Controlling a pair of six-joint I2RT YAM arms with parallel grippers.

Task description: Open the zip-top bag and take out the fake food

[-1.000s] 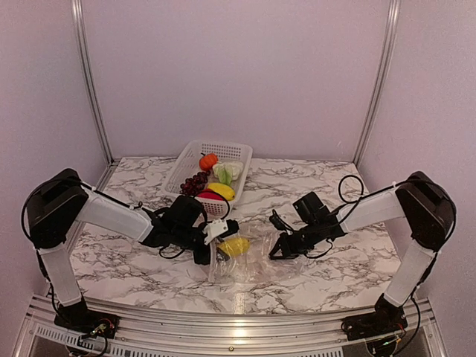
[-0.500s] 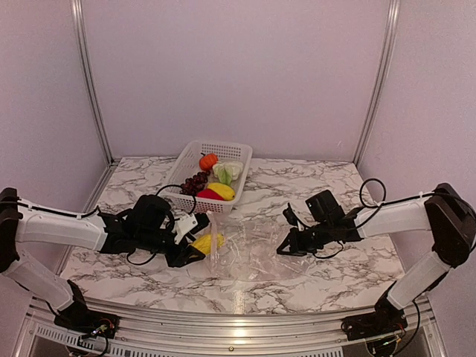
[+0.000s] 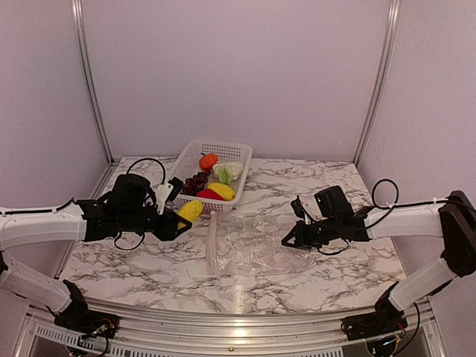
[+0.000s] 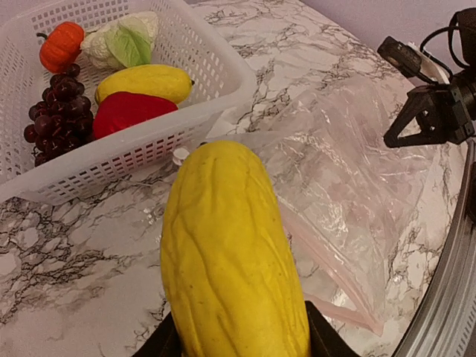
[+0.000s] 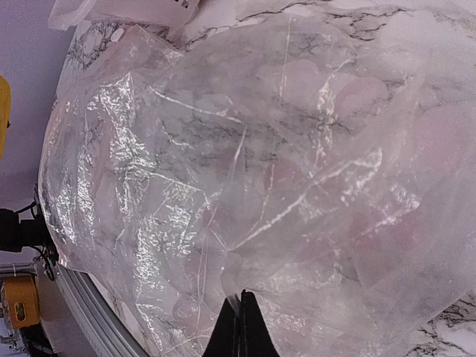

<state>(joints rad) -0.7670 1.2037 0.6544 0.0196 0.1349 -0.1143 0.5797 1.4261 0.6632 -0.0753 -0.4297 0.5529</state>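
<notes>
1. The left gripper (image 3: 181,218) clamps a yellow fake-food piece (image 4: 230,253), lifted clear of the zip-top bag (image 3: 253,249) and just outside the near wall of the white basket (image 4: 126,156).
2. The right gripper (image 5: 239,316) is shut and empty above the bag's film, and the bag lies slack on the marble table (image 3: 335,275).
3. The bag looks empty, so this is probably the last piece.
4. The next move calls for clearing the basket's rim, then releasing over bare mesh beside the grapes (image 4: 56,111).

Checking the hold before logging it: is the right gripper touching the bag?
Not touching. In the right wrist view the right gripper has its jaws shut on nothing, above the bag.
</notes>
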